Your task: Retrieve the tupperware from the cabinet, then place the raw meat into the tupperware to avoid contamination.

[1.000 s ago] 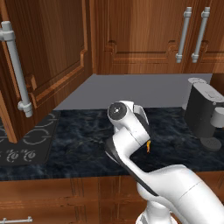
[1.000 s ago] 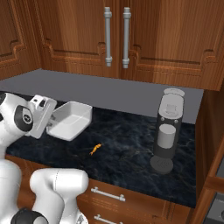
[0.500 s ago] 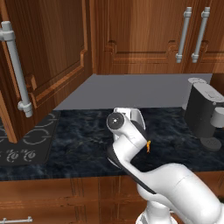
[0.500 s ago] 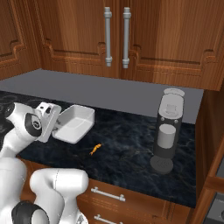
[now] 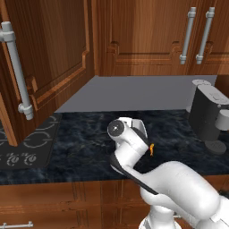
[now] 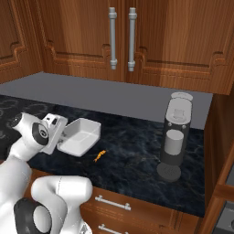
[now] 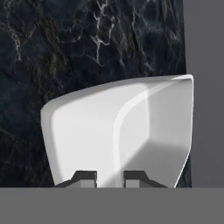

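Observation:
My gripper [image 6: 64,135] is shut on the near rim of the tupperware [image 6: 82,136], a small white square tub that it holds tilted low over the dark marble counter. In the hand view the tupperware [image 7: 118,131] is seen from its open side, with my gripper [image 7: 110,178] clamped on its wall. The raw meat [image 6: 99,156], a tiny orange sliver, lies on the counter just right of and in front of the tub. It also shows beside my wrist, the raw meat [image 5: 151,150]. The cabinet [image 5: 49,67] stands with its door swung open at the left.
A dark grey coffee machine [image 6: 176,135] stands on the counter at the right. Closed wall cupboards with twin bar handles [image 6: 122,39] hang above the back wall. A stove top [image 5: 27,150] lies at the counter's left end. The open door's bar handle [image 5: 15,71] juts out at the far left.
My hand has carried the tub down and a little to the right, closer to the counter and to the meat. The grip has stayed the same.

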